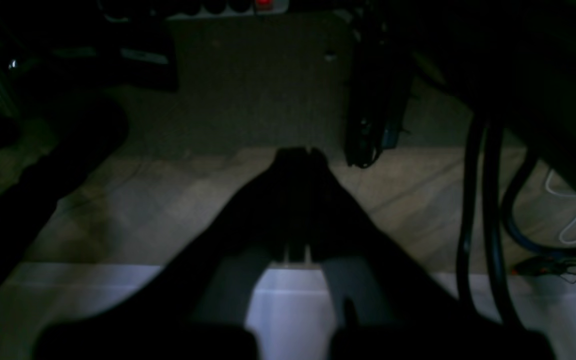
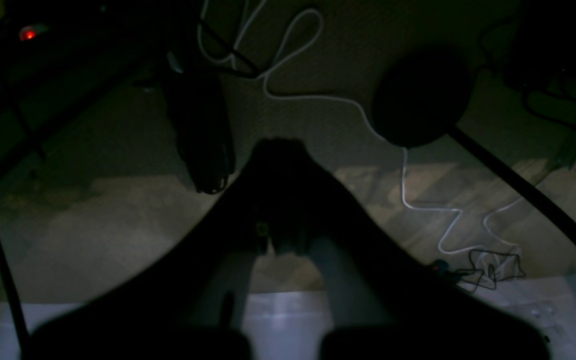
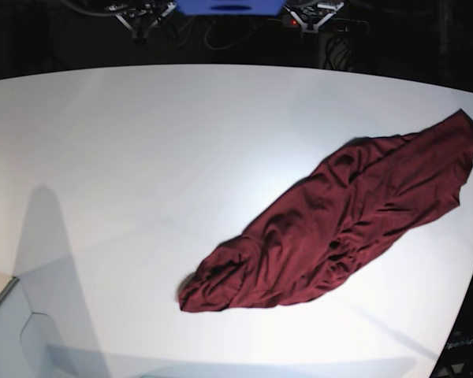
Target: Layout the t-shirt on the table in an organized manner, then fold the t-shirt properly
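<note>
The t-shirt [image 3: 339, 228] is seen bunched in a long crumpled diagonal on the table [image 3: 142, 157], stretched from about seven o'clock of the tabletop's centre up to the two o'clock edge, where its far end is nearly run off the rim. Nothing has been laid out yet; no sleeve, collar or hem can be picked out with certainty in the heap.

Both arms are parked off the work surface. The left gripper [image 1: 300, 152] is shown in its dim wrist view with the fingers pressed together, nothing between them, pointed toward the floor beyond the table's edge. The right gripper [image 2: 280, 145] is shown the same way, fingers closed on nothing, with a white cable [image 2: 318, 97] trailed across the floor at twelve o'clock of it.

The step in hand is judged to be the first reach for the cloth. It would be done well if the fingers were opened before descent, and if two well-separated points on the outline were taken, one by each arm, rather than folds in the middle of the mound. The thin fabric is likely to slide and drag on the smooth top, so a lift and a gentle outward stretch would be favoured, with the bundle drawn back toward the centre, away from the two o'clock rim
</note>
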